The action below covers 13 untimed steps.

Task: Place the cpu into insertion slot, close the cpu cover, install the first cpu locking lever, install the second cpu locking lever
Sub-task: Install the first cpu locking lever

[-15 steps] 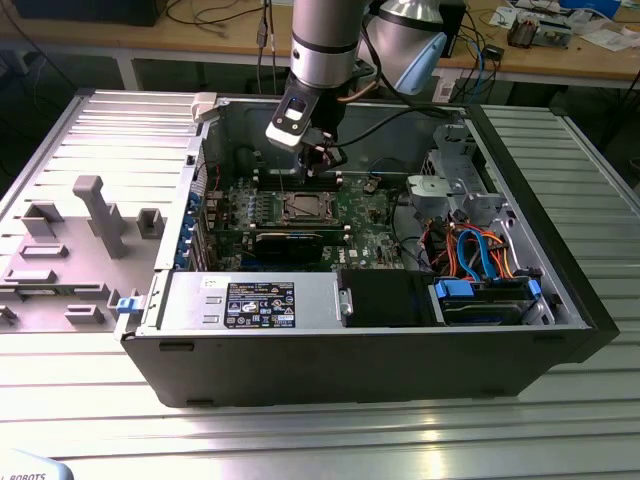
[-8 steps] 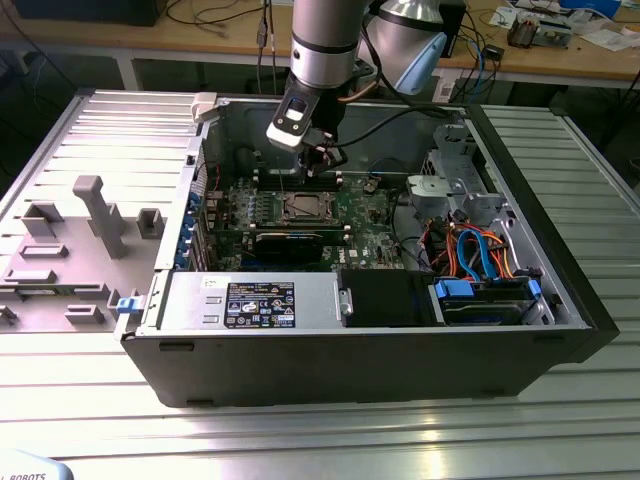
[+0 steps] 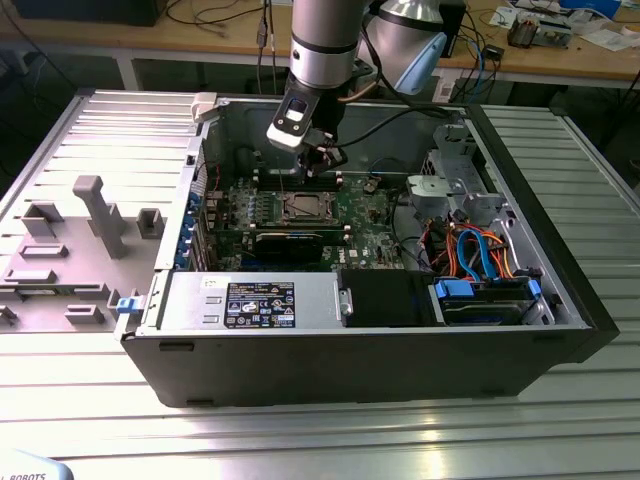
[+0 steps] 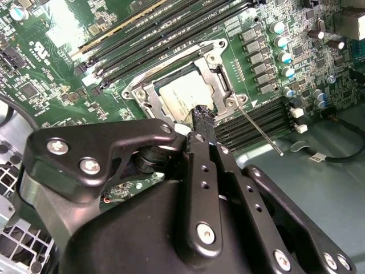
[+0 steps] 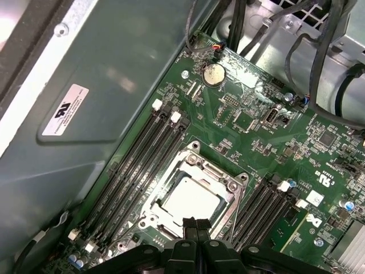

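Roughly halfway done, as far as could be judged. The cpu (image 5: 191, 201) was seen sitting flat inside the insertion slot (image 5: 151, 217) on the green motherboard (image 5: 251, 142), so step one could be counted as done. The cpu cover (image 5: 212, 173) appeared to be folded down over it, with its square window framing the chip's grey top. That step was probably ticked off too, though whether the cover was pressed fully flat couldn't be told for sure.

The levers were a different story. One thin locking lever (image 4: 259, 130) was seen sticking out from a corner of the socket, angled away across the memory slots (image 4: 274, 111) and not tucked under any catch, so it was judged unlatched. The other lever couldn't be made out well enough to say whether it was hooked. At least one lever step, and maybe both, was best treated as not yet done.

The gripper (image 4: 203, 114) was found right at the socket's edge in both wrist views, poised just over the cover's rim beside the chip. Its two fingers were pinched together with nothing caught between them. Whether the fingertips were actually touching the frame couldn't be told. In the exterior view the gripper (image 3: 322, 155) was seen hung inside the open computer case (image 3: 400, 370), above the board.
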Each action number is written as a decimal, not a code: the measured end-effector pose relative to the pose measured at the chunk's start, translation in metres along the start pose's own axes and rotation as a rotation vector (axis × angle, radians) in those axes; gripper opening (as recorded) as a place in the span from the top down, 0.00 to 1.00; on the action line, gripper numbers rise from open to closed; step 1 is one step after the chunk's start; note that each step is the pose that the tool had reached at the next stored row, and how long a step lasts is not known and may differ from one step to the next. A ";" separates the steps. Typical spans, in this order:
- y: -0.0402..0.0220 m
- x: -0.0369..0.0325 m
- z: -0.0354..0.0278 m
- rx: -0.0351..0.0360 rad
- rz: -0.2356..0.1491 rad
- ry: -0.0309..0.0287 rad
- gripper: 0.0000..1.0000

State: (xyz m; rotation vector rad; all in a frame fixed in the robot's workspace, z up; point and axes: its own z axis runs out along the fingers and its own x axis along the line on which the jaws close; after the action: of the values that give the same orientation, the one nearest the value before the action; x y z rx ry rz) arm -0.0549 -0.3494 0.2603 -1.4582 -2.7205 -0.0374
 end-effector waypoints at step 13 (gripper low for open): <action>-0.0043 0.0029 0.0002 -0.0045 0.000 -0.0031 0.89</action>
State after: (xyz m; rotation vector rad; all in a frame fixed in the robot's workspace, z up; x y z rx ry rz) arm -0.0601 -0.3494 0.2603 -1.4600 -2.7249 -0.0414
